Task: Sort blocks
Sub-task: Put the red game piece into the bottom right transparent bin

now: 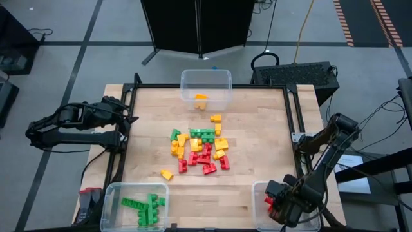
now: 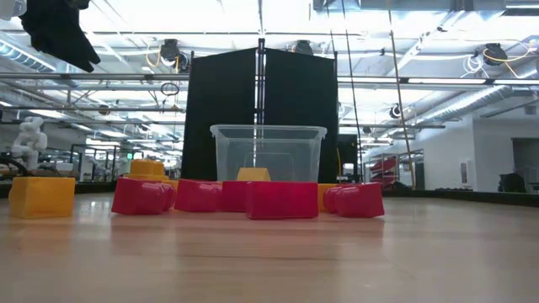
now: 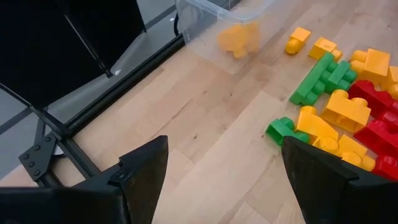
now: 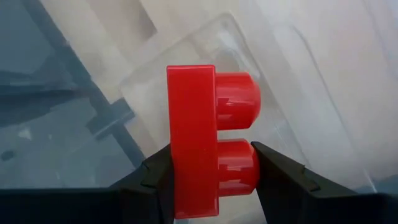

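Observation:
Red, green and yellow-orange blocks (image 1: 201, 149) lie in a loose pile at the table's middle, and the left wrist view shows them too (image 3: 348, 106). My right gripper (image 1: 274, 205) hangs over the clear bin (image 1: 259, 191) at the near right corner, shut on a red block (image 4: 199, 137). My left gripper (image 3: 224, 180) waits open above the table's left edge (image 1: 126, 117), nothing between its fingers. A clear bin (image 1: 206, 82) at the far edge holds an orange block (image 1: 201, 100). The near left bin (image 1: 113, 193) holds green blocks (image 1: 145, 207). My right gripper pinches the red block between its two fingers (image 4: 155, 177). One finger is on the flat underside (image 4: 180, 180), the other against the top of a stud (image 4: 245, 168). The fingers point down from above. The block hangs on its side, lifted clear above the bin.
One yellow block (image 1: 167, 174) lies apart, nearer the front edge. Black frame rails (image 1: 293, 109) run along the table's left and right edges. Bare wood lies between the pile and the near bins. A dark screen (image 2: 261, 109) stands behind the far bin.

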